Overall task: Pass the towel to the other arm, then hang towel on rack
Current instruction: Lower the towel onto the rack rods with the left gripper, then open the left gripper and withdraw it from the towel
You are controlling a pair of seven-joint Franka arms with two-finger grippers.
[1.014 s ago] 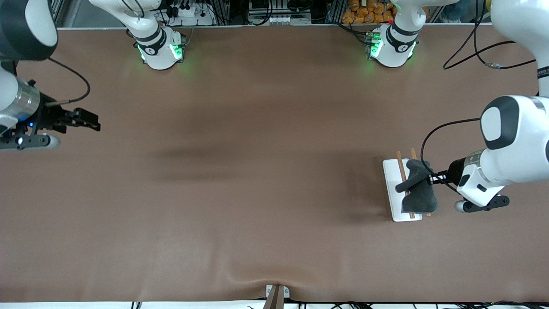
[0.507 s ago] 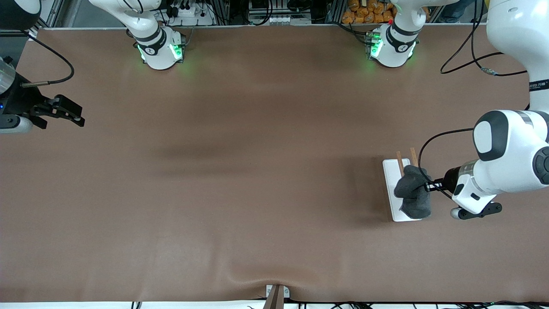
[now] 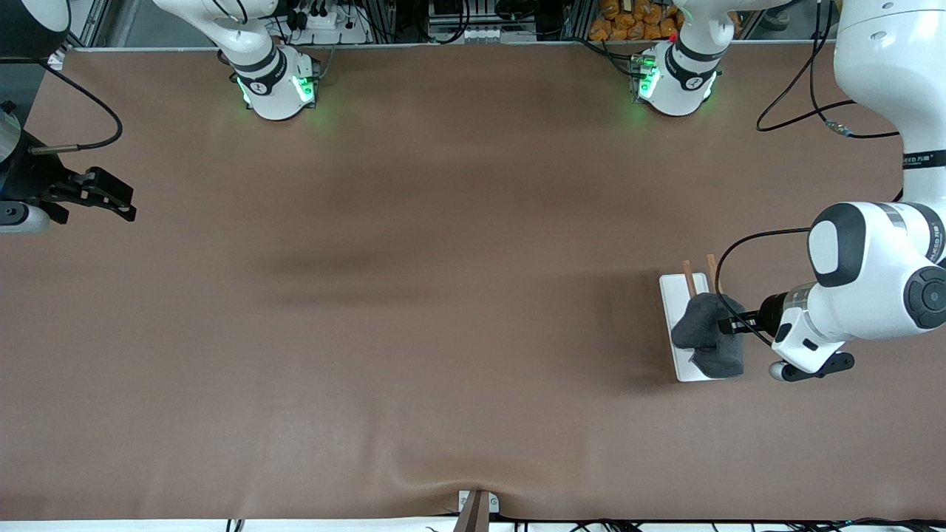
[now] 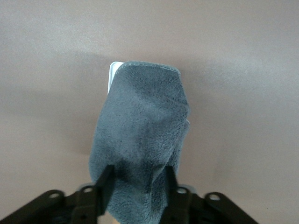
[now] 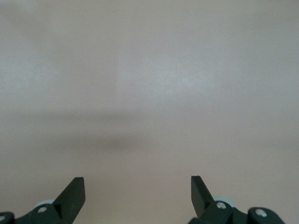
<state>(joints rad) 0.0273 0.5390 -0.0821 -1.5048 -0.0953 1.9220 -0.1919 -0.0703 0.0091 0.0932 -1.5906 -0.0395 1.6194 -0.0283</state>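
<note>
Right claw [image 3: 111, 198] is hanging over the bench [image 3: 443, 295] at the right arm's end, well apart from everything else, and that arm is waiting. Its wrist view is showing the claw [image 5: 138, 186] spread wide, with nothing between the two dark fingertips and only bare brown surface beneath them.

Moving across, the long middle stretch of the bench is lying under a soft shadow.

Toward the left arm's end, the rack [image 3: 674, 295] is lying flat: a white rectangular plate carrying two thin brown rods [image 3: 688, 273] running side by side along its length. The rod ends farther from the front camera are poking out uncovered.

Over the rest of the rods the towel [image 3: 706, 336] is sitting as a lumpy dark grey heap. It is covering much of the plate's middle and nearer part and spilling a little past the plate's edge toward the left arm.

Left claw [image 3: 732, 324] is pointing almost straight down and meeting the towel's edge just above the rack. In the left wrist view the claw [image 4: 138, 175] is framing the fuzzy cloth [image 4: 140, 121], which is draping away from it, with one white corner of the rack [image 4: 112, 70] peeking out past the towel. Whether this claw is gripping the cloth or letting go of it, I cannot tell
</note>
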